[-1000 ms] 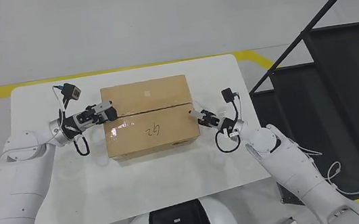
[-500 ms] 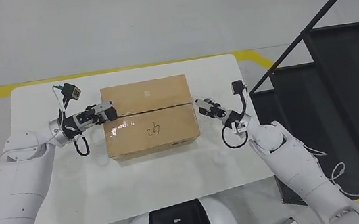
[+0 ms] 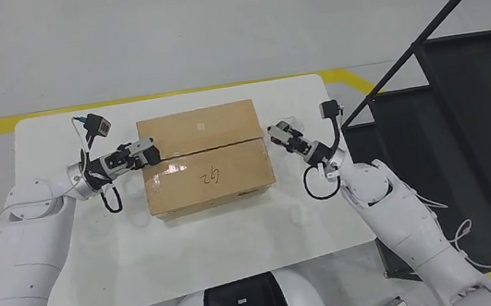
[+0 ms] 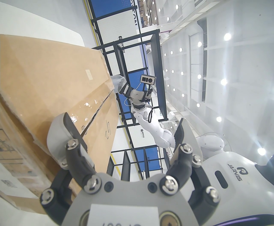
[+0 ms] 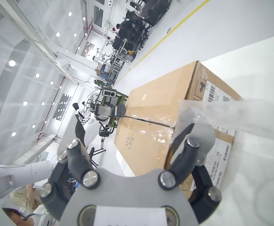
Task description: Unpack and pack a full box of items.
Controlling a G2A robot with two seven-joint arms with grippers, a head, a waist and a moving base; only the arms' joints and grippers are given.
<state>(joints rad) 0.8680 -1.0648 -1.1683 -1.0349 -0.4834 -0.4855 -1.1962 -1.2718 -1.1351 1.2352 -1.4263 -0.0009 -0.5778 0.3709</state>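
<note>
The left end effector (image 3: 144,150) sits at 9 o'clock of the brown box (image 3: 204,158). Its fingers are spread wide, with one by the taped seam. The box lies flaps up in the middle of the white bench (image 3: 83,267). At its 3 o'clock end, the right end effector (image 3: 278,133) is spread too. A clear tape strip (image 5: 214,115) seems stuck to one finger.

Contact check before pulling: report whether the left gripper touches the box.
Cannot tell: in the left wrist view the left gripper has one finger overlapping the box edge, hiding any gap.
</note>
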